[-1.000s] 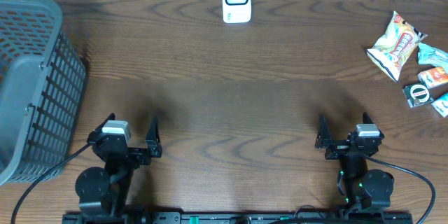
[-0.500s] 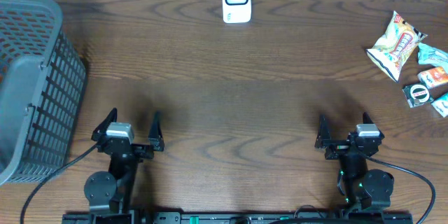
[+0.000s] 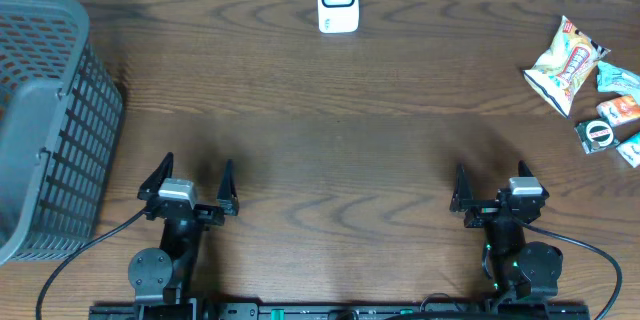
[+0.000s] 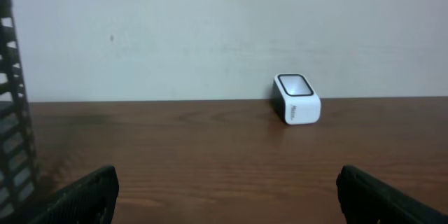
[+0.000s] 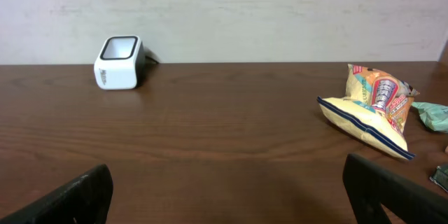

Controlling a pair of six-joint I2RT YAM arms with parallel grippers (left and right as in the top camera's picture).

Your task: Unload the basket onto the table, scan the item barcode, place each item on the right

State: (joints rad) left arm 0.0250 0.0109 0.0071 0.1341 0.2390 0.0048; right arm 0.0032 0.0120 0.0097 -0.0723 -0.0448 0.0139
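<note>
A white barcode scanner (image 3: 338, 0) stands at the table's far edge, its window facing up; it also shows in the left wrist view (image 4: 297, 99) and the right wrist view (image 5: 119, 62). The items lie at the right edge: a yellow snack bag (image 3: 565, 64) (image 5: 371, 108) and small packets (image 3: 612, 120). No barcode shows from here. My left gripper (image 3: 196, 178) (image 4: 227, 199) is moving near the front left, open and empty. Near the front right my right gripper (image 3: 488, 188) (image 5: 231, 199) is open and empty too, well short of the snack bag.
A grey mesh basket (image 3: 45, 110) takes up the left edge, its wall showing in the left wrist view (image 4: 10, 112). A teal packet (image 5: 432, 115) lies just right of the snack bag. A pale wall runs behind the table.
My left arm has shifted a little to the right and straightened, its gripper still open. The right arm and the items have not moved.
</note>
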